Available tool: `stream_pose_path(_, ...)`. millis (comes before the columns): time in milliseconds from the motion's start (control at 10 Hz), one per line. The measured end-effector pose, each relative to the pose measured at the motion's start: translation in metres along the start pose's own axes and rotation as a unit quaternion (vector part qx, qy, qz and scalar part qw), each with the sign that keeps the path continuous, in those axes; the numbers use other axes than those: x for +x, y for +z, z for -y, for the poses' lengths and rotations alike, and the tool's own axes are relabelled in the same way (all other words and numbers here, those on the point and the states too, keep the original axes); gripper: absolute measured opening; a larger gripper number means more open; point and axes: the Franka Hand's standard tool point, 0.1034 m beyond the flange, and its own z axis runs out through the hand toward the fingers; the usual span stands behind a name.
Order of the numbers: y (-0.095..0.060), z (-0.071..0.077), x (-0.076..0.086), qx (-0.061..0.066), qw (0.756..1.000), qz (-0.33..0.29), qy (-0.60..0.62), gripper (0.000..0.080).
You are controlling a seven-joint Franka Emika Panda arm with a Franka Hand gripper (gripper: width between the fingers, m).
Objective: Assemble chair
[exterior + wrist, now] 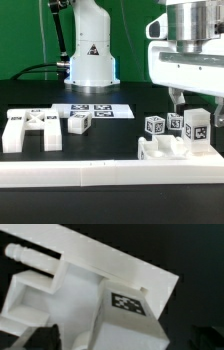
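When leaving the leg [197, 122] on the chair [160, 150], at the exterior view's right by the border frame [100, 176], keep gripper [196, 104] wide open as now, holding nothing, then lift straight, nudging neither of 2 blocks [152, 125] beside it.

From my screen the chair pieces [175, 148] read as smooth white plastic with a matt finish, and the wrist view shows me the same dull surface up close. Their tags [127, 303] look like flat black-and-white print. The table [120, 135] is matt black, and the arm [185, 65] has a glossier white shell.
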Motion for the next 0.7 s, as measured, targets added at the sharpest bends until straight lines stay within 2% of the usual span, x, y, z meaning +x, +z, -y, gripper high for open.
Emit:
stream_pose_path(400, 0.0006, 0.0004, -0.0006, 0.001, 0.984, -0.001, -0.178, 0.0649)
stream_pose_path(700, -0.0004, -0.0004, 0.0035, 0.001, 0.951, -0.001, -0.310, 0.0649)
